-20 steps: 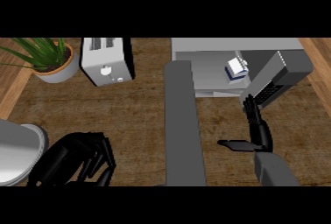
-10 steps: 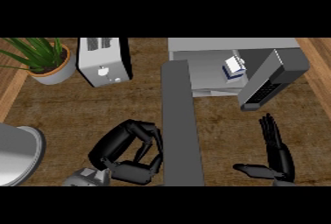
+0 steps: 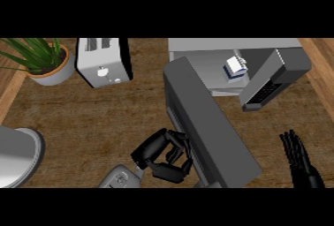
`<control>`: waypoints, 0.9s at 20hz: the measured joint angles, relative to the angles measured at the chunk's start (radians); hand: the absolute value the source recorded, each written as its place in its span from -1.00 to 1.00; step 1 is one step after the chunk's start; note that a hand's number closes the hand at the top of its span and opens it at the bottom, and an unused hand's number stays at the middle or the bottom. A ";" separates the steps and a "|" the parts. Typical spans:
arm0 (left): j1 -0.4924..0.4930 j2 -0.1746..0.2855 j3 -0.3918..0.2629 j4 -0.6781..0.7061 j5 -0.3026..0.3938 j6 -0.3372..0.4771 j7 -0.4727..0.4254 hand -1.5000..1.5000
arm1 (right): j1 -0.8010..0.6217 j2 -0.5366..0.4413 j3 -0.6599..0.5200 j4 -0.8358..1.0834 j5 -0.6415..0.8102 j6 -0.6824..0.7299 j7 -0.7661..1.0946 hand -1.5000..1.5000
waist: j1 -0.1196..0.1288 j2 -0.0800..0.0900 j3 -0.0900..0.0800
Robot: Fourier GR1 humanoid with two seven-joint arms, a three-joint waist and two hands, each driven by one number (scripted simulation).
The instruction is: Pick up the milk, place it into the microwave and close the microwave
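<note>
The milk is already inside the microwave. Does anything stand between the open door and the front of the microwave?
Nothing visible does. The milk sits inside the microwave. The left hand is at the outer side of the door. The open right hand shows at the lower right, on the closing side, apart from the door.

The brown wooden counter top [image 3: 91, 119] looks matt, with a coarse, streaky grain. At the upper left, the boxy silver toaster [image 3: 98, 66] has a smooth metal look, and the round grey plant pot [image 3: 55, 73] is matt. The open grey microwave door [image 3: 209, 132] is smooth and dull. The small white-and-blue milk carton [image 3: 235, 68] looks like paper. The black left hand [image 3: 160, 152] shows a faint plastic sheen; the black right hand [image 3: 301, 163] looks matt.
</note>
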 measured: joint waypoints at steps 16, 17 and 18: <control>-0.269 0.004 -0.333 0.364 0.398 0.404 -0.203 1.00 | 0.117 -0.064 0.033 -0.425 -0.182 0.168 0.190 -1.00 | -0.075 0.017 -0.003; -0.279 0.004 -0.345 0.365 0.423 0.417 -0.206 1.00 | 0.124 -0.064 0.038 -0.445 -0.185 0.171 0.198 -1.00 | -0.081 0.018 -0.003; -0.285 0.004 -0.358 0.361 0.447 0.430 -0.210 1.00 | 0.129 -0.068 0.040 -0.467 -0.195 0.179 0.212 -1.00 | -0.087 0.019 -0.003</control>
